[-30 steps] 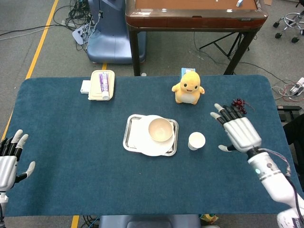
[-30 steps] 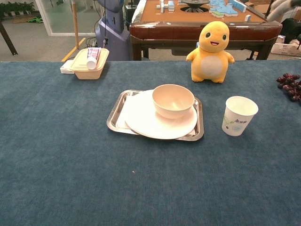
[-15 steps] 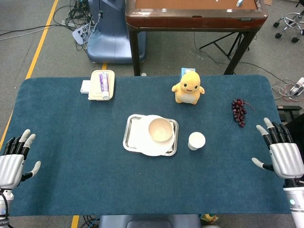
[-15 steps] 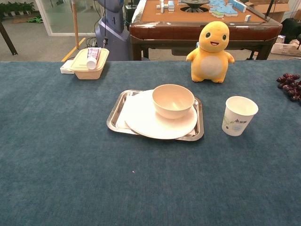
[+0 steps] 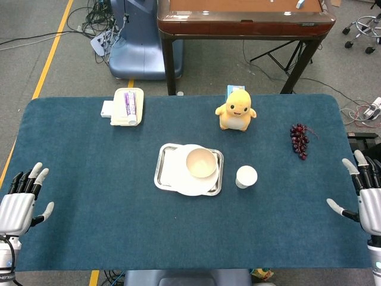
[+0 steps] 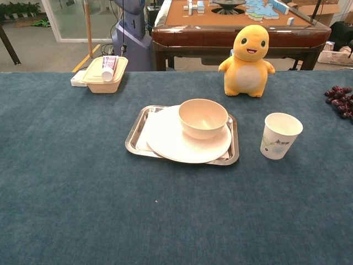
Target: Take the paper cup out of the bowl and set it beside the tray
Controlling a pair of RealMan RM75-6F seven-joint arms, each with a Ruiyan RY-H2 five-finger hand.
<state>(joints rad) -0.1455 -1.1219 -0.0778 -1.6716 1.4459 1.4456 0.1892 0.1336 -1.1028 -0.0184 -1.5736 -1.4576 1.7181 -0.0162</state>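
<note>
The white paper cup [image 5: 246, 176] [image 6: 281, 135] stands upright on the blue cloth just right of the metal tray [image 5: 161, 165] [image 6: 134, 135]. On the tray lies a white plate [image 5: 176, 179] [image 6: 168, 143] with an empty cream bowl [image 5: 201, 162] [image 6: 203, 117]. My right hand [image 5: 368, 199] hovers at the table's right edge, fingers spread, holding nothing, far from the cup. My left hand [image 5: 19, 204] is at the left edge, also spread and empty. Neither hand shows in the chest view.
A yellow plush toy [image 5: 237, 109] [image 6: 247, 54] sits behind the tray. Dark grapes [image 5: 299, 140] [image 6: 341, 100] lie at the right. A cream container with a tube [image 5: 127, 106] [image 6: 105, 70] is at the back left. A wooden table [image 5: 241, 18] stands beyond.
My right hand has pulled back from near the cup to the table's right edge, uncovering the grapes. My left hand has shifted slightly inward. The cup stays where it stood.
</note>
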